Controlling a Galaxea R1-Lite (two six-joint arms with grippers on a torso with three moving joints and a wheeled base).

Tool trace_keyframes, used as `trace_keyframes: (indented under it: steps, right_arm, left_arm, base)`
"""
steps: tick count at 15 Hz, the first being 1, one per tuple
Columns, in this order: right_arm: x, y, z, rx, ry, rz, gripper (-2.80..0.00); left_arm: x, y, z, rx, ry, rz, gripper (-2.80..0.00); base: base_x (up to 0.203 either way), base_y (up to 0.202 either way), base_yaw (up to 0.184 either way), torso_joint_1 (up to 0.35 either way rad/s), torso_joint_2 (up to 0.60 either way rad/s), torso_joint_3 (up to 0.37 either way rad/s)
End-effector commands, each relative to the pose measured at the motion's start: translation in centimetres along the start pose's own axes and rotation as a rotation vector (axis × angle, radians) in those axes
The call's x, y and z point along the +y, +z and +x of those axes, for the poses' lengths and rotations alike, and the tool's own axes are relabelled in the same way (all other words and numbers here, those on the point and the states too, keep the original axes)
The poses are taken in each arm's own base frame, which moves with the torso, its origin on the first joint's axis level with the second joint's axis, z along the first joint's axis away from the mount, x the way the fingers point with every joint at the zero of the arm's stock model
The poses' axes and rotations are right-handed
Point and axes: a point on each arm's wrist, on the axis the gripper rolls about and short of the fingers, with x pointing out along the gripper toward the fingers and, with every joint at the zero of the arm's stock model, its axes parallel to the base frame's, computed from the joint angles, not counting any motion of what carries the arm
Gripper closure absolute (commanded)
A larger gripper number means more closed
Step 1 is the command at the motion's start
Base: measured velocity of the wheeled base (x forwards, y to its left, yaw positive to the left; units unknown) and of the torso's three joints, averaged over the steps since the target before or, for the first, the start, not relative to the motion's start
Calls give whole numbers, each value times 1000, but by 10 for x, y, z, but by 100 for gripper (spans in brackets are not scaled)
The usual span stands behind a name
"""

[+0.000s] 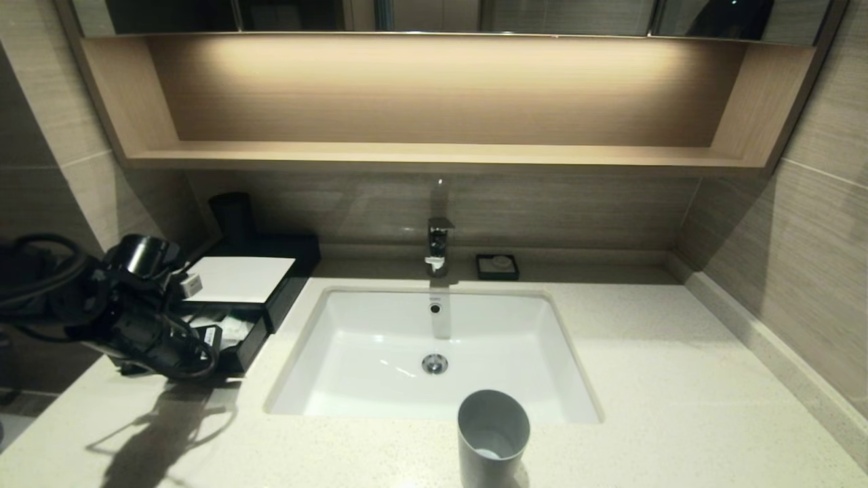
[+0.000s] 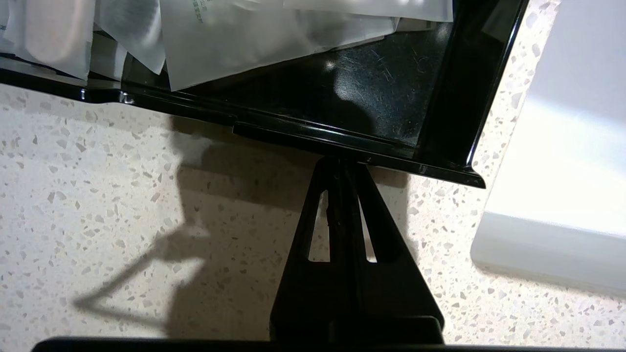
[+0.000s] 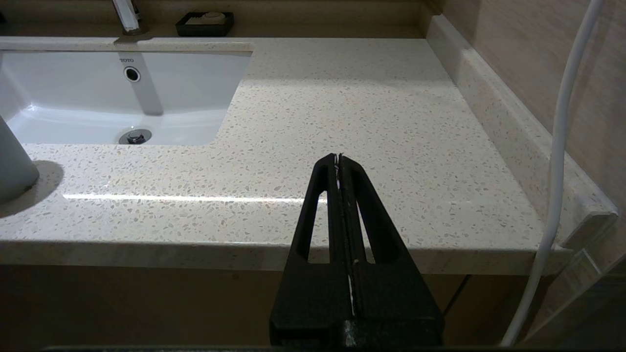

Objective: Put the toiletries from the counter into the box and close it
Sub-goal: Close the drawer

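Black box [image 1: 261, 298]: 1 (drawer open), 1 tumbler [image 1: 493, 437].

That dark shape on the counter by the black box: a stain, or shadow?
Shadow: head view, the left arm's outline falls on the counter; left wrist view, the shut left claw at the box front casts it too.

Low black rectangular box with white top panel [image 1: 241, 278] sits on off-white speckled stone counter [image 1: 644, 379], left of white sunken basin [image 1: 366, 352]. Its pull-out drawer [image 2: 391, 83] is open toward the front, translucent flat sachets [image 2: 230, 44] inside. Left claw [image 2: 342, 164] touches drawer front. Grey tumbler cup [image 1: 493, 437] stands before basin; small black square soap dish [image 1: 497, 266] behind it.
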Motion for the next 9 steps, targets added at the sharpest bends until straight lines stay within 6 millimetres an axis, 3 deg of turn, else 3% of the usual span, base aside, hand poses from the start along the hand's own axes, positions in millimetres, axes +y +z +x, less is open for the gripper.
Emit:
trace_keyframes:
  steps: [1, 9]
  right_arm:
    - [0, 0, 0, 0, 0, 0, 0]
    - [0, 0, 0, -1, 0, 0, 0]
  left_arm:
    - [0, 1, 3, -5, -2, -1, 0]
    - [-1, 11, 5, -101, -12, -34, 0]
  base:
    - [0, 0, 0, 0, 0, 0]
    - [0, 0, 0, 0, 0, 0]
